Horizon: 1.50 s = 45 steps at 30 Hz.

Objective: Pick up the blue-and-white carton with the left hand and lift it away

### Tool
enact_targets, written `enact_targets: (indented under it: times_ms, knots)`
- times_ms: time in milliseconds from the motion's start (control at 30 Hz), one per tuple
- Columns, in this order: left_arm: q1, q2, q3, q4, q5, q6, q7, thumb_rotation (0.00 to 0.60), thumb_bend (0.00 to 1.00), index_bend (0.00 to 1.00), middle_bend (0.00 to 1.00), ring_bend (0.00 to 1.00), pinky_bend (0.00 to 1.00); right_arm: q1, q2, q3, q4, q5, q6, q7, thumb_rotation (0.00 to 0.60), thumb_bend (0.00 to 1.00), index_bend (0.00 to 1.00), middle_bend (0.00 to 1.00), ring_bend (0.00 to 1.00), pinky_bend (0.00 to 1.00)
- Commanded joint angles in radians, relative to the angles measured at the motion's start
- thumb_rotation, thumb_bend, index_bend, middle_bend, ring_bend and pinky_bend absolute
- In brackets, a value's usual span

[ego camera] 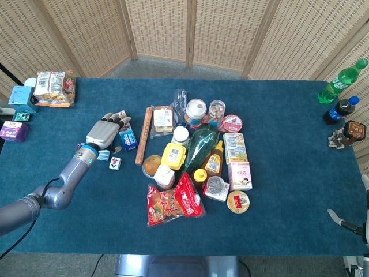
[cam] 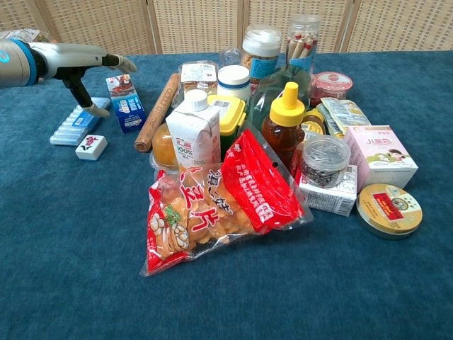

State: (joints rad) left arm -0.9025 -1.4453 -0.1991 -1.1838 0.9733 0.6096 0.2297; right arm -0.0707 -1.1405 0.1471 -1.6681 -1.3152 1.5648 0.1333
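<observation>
The blue-and-white carton (ego camera: 127,138) (cam: 126,103) stands on the blue cloth at the left edge of the pile of groceries. My left hand (ego camera: 104,133) (cam: 76,59) hovers just left of it, open and holding nothing. Its fingers (cam: 120,64) stretch out over the carton's top, and its thumb (cam: 94,110) hangs down beside the carton's left face without gripping. Only a thin part of my right hand (ego camera: 345,223) shows at the bottom right corner of the head view, so its pose is unclear.
A light-blue ribbed pack (cam: 75,122) and a white tile (cam: 90,146) lie below the left hand. A brown roll (cam: 158,111) lies right of the carton, then a white milk carton (cam: 195,130) and a red snack bag (cam: 219,202). Boxes (ego camera: 16,115) sit at the far left.
</observation>
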Motion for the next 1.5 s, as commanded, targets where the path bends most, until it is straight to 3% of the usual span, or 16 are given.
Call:
enact_targets:
  times_ms: [33, 267, 400, 733, 800, 900, 967, 1067, 1167, 1267, 1333, 1500]
  knots:
    - [-0.008, -0.005, 0.01, 0.009, -0.01, -0.003, 0.013, 0.6, 0.32, 0.08, 0.1, 0.05, 0.0, 0.0, -0.001, 0.001, 0.0, -0.001, 0.001, 0.0, 0.514, 0.0, 0.0, 0.0, 0.0, 0.0]
    - [-0.027, -0.035, 0.029, 0.052, -0.027, 0.007, 0.045, 0.6, 0.32, 0.08, 0.1, 0.05, 0.0, 0.0, -0.005, 0.003, 0.0, -0.001, 0.001, -0.005, 0.514, 0.0, 0.0, 0.0, 0.0, 0.0]
    - [-0.04, -0.054, 0.032, 0.075, -0.033, 0.006, 0.054, 0.6, 0.32, 0.08, 0.1, 0.0, 0.0, -0.003, -0.005, 0.004, -0.003, -0.001, 0.005, -0.007, 0.515, 0.0, 0.0, 0.0, 0.0, 0.0]
    - [-0.069, -0.095, 0.059, 0.128, -0.028, 0.01, 0.112, 0.6, 0.32, 0.12, 0.12, 0.02, 0.0, -0.01, -0.002, 0.007, -0.002, 0.005, 0.007, -0.002, 0.518, 0.0, 0.0, 0.0, 0.0, 0.0]
    - [-0.073, -0.108, 0.063, 0.143, -0.024, 0.023, 0.13, 0.6, 0.32, 0.18, 0.19, 0.09, 0.0, -0.012, -0.004, 0.007, 0.001, 0.005, 0.008, 0.001, 0.514, 0.0, 0.0, 0.0, 0.0, 0.0]
    - [-0.076, -0.12, 0.07, 0.155, -0.018, 0.041, 0.155, 0.6, 0.32, 0.38, 0.34, 0.28, 0.0, -0.014, -0.003, 0.008, 0.003, 0.005, 0.011, 0.005, 0.514, 0.0, 0.0, 0.0, 0.0, 0.0]
    - [-0.078, -0.123, 0.073, 0.157, -0.023, 0.044, 0.172, 0.6, 0.32, 0.51, 0.46, 0.42, 0.05, -0.017, -0.003, 0.009, 0.005, 0.003, 0.016, 0.009, 0.515, 0.0, 0.0, 0.0, 0.0, 0.0]
    - [-0.079, -0.121, 0.074, 0.152, -0.038, 0.046, 0.192, 0.6, 0.32, 0.62, 0.64, 0.61, 0.22, -0.019, -0.003, 0.009, 0.007, 0.0, 0.018, 0.014, 0.515, 0.0, 0.0, 0.0, 0.0, 0.0]
    - [-0.081, -0.112, 0.079, 0.14, -0.063, 0.034, 0.214, 0.6, 0.32, 0.64, 0.69, 0.66, 0.3, -0.021, -0.003, 0.008, 0.009, 0.0, 0.018, 0.021, 0.514, 0.0, 0.0, 0.0, 0.0, 0.0]
    - [-0.086, -0.1, 0.089, 0.126, -0.099, 0.016, 0.244, 0.6, 0.32, 0.58, 0.62, 0.63, 0.3, -0.022, -0.005, 0.009, 0.013, -0.001, 0.018, 0.026, 0.517, 0.0, 0.0, 0.0, 0.0, 0.0]
    - [-0.088, -0.1, 0.093, 0.121, -0.114, 0.022, 0.261, 0.6, 0.32, 0.58, 0.63, 0.63, 0.31, -0.023, -0.005, 0.009, 0.014, -0.003, 0.018, 0.028, 0.515, 0.0, 0.0, 0.0, 0.0, 0.0]
    - [-0.075, -0.102, 0.072, 0.1, -0.104, 0.092, 0.242, 0.6, 0.32, 0.73, 0.8, 0.79, 0.48, -0.025, -0.005, 0.01, 0.016, -0.006, 0.02, 0.035, 0.514, 0.0, 0.0, 0.0, 0.0, 0.0]
